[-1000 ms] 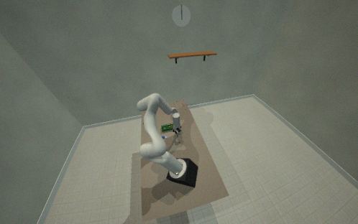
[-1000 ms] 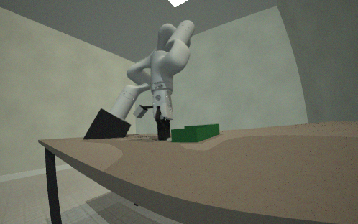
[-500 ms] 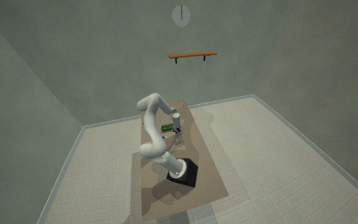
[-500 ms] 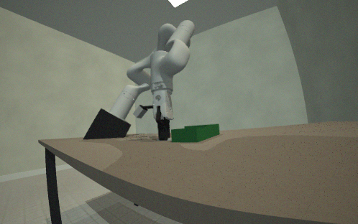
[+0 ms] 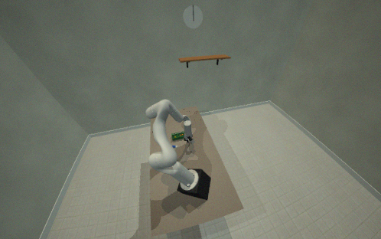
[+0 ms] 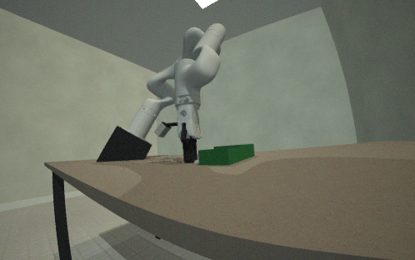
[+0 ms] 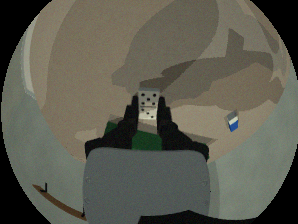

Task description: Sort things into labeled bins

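Observation:
My gripper reaches down to the table top and is shut on a small white block with dark dots, like a die, seen between the fingertips in the wrist view. In the exterior view the gripper stands just left of the green bins, its fingers touching the table. The green bins also show in the top view, beside the gripper. A small blue and white thing lies on the table to the right in the wrist view, and it also shows in the top view.
The arm's black base stands at the near end of the brown table. The table edge and a dark leg show at the left in the exterior view. A wooden wall shelf hangs far behind.

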`<action>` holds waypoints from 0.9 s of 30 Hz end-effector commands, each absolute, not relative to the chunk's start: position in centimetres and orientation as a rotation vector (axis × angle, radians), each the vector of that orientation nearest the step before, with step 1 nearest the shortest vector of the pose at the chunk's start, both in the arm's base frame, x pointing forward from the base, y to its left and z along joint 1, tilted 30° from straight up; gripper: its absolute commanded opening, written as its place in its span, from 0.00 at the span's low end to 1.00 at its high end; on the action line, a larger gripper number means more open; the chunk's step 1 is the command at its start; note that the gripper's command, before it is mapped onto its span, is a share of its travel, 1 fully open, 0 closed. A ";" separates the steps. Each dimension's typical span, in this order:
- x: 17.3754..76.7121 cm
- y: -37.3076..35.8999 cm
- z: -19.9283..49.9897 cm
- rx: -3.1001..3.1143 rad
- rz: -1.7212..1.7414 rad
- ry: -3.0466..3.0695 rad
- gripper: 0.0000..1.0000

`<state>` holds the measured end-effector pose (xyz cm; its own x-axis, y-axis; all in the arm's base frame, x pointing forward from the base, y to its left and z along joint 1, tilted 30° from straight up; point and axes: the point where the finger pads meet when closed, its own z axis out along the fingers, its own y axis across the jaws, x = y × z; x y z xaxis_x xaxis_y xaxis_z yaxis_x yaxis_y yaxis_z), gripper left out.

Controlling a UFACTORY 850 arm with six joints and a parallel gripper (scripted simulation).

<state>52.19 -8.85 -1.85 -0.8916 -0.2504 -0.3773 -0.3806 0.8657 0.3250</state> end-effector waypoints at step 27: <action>50.8 -11.5 3.4 -0.472 0.566 2.713 0.00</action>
